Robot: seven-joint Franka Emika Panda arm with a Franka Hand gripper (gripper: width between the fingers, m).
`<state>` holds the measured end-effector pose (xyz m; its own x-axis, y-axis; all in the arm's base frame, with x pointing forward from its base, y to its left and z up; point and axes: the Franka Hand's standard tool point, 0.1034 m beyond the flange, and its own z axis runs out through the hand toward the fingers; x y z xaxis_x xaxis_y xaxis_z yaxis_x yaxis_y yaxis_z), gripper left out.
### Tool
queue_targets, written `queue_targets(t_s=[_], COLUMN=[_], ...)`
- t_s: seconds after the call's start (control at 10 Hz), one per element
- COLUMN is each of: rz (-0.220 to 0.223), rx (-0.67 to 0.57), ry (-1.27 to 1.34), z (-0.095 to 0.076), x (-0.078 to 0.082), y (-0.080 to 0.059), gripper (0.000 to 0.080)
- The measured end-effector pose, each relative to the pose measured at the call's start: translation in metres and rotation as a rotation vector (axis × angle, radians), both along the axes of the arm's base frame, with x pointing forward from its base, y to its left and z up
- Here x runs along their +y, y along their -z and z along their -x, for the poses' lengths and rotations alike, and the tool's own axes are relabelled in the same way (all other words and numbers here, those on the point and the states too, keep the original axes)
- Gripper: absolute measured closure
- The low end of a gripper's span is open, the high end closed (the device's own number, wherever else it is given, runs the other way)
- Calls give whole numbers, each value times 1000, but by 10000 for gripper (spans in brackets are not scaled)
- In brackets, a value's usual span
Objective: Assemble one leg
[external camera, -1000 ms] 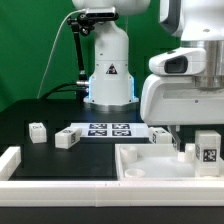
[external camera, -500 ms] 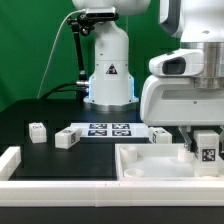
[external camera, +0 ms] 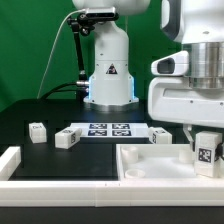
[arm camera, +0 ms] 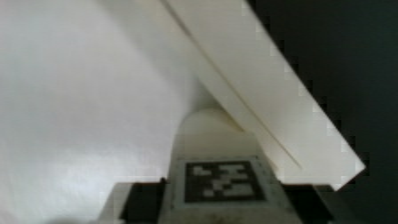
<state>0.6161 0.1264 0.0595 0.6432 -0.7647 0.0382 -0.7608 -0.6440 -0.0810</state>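
Your gripper (external camera: 206, 150) clamps a leg (external camera: 208, 152).
It hangs over the white tray (external camera: 150, 165), tag facing you.

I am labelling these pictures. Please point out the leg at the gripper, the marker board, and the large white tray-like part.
leg (external camera: 208, 152): exterior view, on its tagged face.
marker board (external camera: 110, 129): exterior view, middle of the board, between the tags.
tray-like part (external camera: 135, 172): exterior view, on its near rim.
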Motion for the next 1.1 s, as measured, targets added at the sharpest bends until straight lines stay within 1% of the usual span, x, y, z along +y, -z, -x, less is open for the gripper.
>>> queue_targets(t_s=[0.2, 0.3, 0.4, 0.5, 0.6, 0.7, 0.9, 1.0, 1.1], rz=[-24, -27, -29, -49, -68, -65, -55, -48, -30], rx=[2, 10, 22, 26, 32, 31, 38, 41, 36], ry=[310, 408, 468, 509, 595, 561, 465, 388, 225], z=[-2, -2, -1, -2, -1, -1, 1, 2, 2], x=[1, 1, -1, -5, -2, -2, -3, -2, -3], y=[0, 0, 0, 0, 0, 0, 1, 2, 2], gripper=[511, 511, 511, 511, 511, 511, 207, 207, 158])
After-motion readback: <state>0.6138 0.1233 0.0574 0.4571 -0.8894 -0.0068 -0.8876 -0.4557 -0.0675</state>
